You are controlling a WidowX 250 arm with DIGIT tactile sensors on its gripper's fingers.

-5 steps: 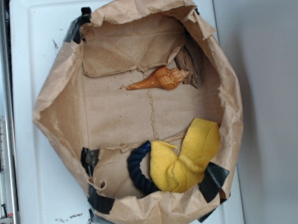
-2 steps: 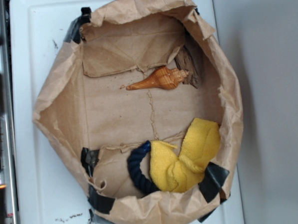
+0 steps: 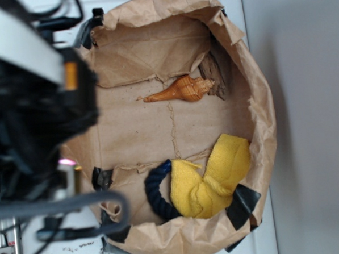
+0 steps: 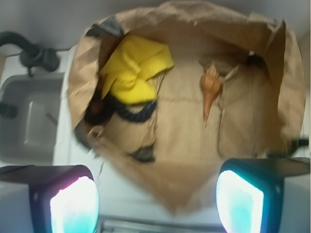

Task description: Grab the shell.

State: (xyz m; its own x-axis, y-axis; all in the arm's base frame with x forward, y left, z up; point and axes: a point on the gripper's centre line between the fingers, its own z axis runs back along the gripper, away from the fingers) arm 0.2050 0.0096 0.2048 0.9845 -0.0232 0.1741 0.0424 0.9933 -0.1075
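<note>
The shell (image 3: 182, 90) is glossy orange-brown and lies on the paper floor in the upper middle of the exterior view, thin point to the left. The wrist view shows the shell (image 4: 211, 87) up and to the right, point toward the camera. My gripper (image 4: 156, 201) is open, with its two glowing pads (image 4: 74, 206) wide apart at the bottom corners and nothing between them. It hovers over the near rim of the paper bag, well short of the shell. In the exterior view my arm (image 3: 35, 105) is a large blurred dark mass at the left.
A crumpled brown paper bag (image 3: 260, 105) with raised walls forms a basin around everything. A yellow cloth (image 3: 213, 177) and a dark blue rope (image 3: 156, 193) lie at its lower part. A grey sink (image 4: 29, 121) sits left in the wrist view.
My arm has swung in from the left edge and now covers the left side of the exterior view. The shell, cloth and rope have not moved.
</note>
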